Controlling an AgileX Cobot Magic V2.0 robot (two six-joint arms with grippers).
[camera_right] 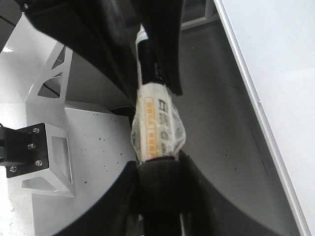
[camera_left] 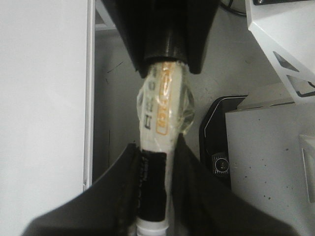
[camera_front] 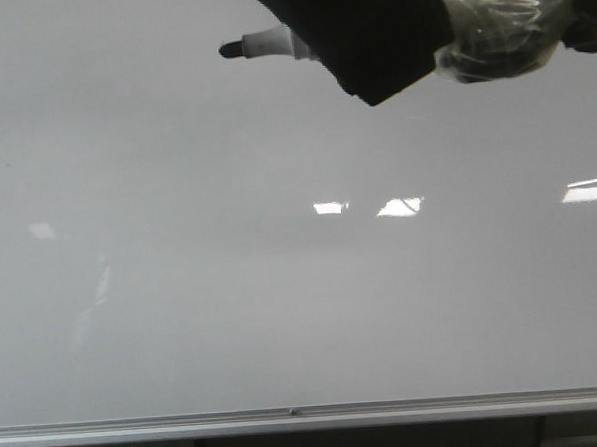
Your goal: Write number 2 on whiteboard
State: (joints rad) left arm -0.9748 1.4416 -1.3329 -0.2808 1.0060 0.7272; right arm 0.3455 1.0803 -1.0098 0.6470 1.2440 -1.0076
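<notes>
Glossy grey whiteboard (camera_front: 283,304) fills my front view, silver rail along its near edge, no stroke on it that I can see. Marker (camera_front: 264,45) sits at the top, tip pointing left. Left claw (camera_left: 152,196) grips its black band; right claw (camera_right: 157,196) clamps the opposite end.

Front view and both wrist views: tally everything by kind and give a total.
Whiteboard: 1
Marker pen: 1
Grippers: 2, the left gripper and the right gripper, each shut on the marker pen
Total: 4
</notes>
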